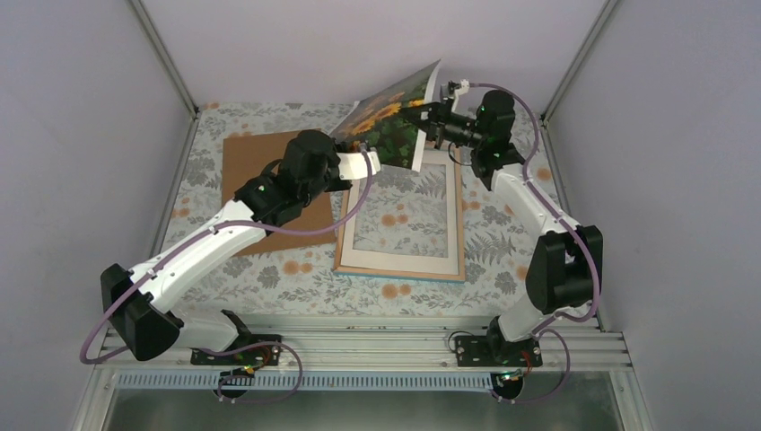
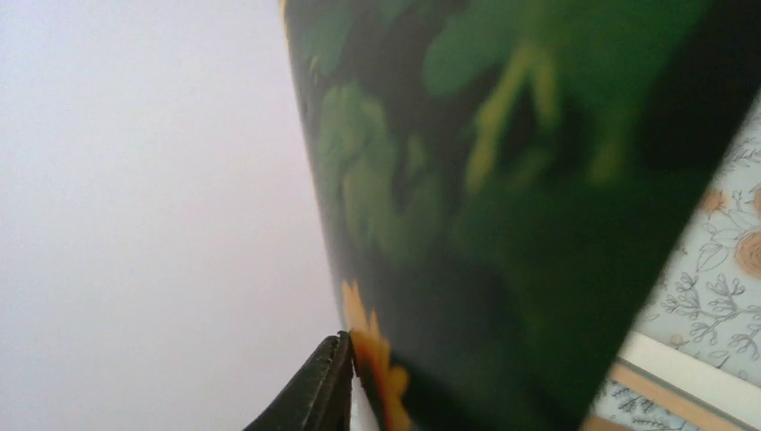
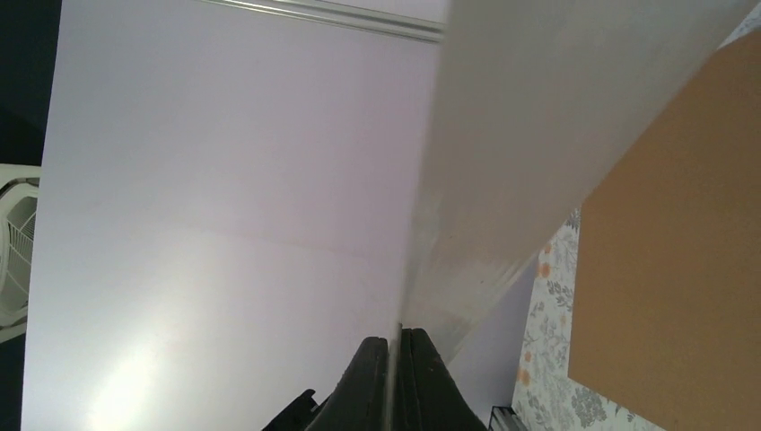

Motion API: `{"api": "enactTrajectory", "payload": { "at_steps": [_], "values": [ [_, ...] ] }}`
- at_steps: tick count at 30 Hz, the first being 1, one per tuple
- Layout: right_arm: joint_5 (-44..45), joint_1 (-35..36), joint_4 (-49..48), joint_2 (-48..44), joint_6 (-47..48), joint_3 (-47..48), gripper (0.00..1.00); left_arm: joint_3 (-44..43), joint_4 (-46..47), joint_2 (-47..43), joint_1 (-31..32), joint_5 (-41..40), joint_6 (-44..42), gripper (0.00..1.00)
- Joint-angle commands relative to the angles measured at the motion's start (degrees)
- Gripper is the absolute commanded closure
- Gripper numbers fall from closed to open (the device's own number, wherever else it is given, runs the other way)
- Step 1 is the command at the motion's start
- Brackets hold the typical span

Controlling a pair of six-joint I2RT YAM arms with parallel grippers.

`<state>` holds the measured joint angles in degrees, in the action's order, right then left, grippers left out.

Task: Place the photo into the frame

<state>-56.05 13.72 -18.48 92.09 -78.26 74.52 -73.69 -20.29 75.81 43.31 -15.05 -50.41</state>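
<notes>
The photo (image 1: 395, 112), sunflowers on dark green, hangs tilted in the air above the far end of the frame (image 1: 462, 229). My right gripper (image 1: 429, 115) is shut on its right edge; in the right wrist view the two fingers (image 3: 395, 346) pinch the sheet, whose white back (image 3: 538, 135) fills the upper right. My left gripper (image 1: 375, 162) is at the photo's lower left edge. Its wrist view shows the blurred print (image 2: 520, 180) close up and one black finger (image 2: 323, 386) against the edge; the other finger is hidden. The frame lies flat, pale wood side up.
A white border sheet (image 1: 404, 262) lies inside the frame, with the floral tablecloth (image 1: 296, 274) showing through its opening. The brown backing board (image 1: 247, 166) lies flat to the left under my left arm, seen also as the board (image 3: 673, 224). Grey walls enclose three sides.
</notes>
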Motion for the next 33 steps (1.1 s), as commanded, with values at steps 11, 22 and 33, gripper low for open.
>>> {"api": "enactTrajectory", "payload": {
  "at_steps": [11, 22, 33],
  "values": [
    [-3.93, -9.32, 32.98, -5.83, 47.56, 5.85, 0.34, -12.86, -17.62, -0.58, -6.01, 16.98, 8.79, 0.98],
    [0.90, -14.18, 49.44, -25.65, 95.58, 4.26, 0.00, -22.72, -33.08, 1.21, -11.42, 34.17, 8.55, 0.98],
    [2.85, -6.10, 68.72, -26.05, 119.77, 9.47, 0.00, -26.84, -37.83, 1.28, -11.49, 39.97, 9.16, 0.98]
  ]
}}
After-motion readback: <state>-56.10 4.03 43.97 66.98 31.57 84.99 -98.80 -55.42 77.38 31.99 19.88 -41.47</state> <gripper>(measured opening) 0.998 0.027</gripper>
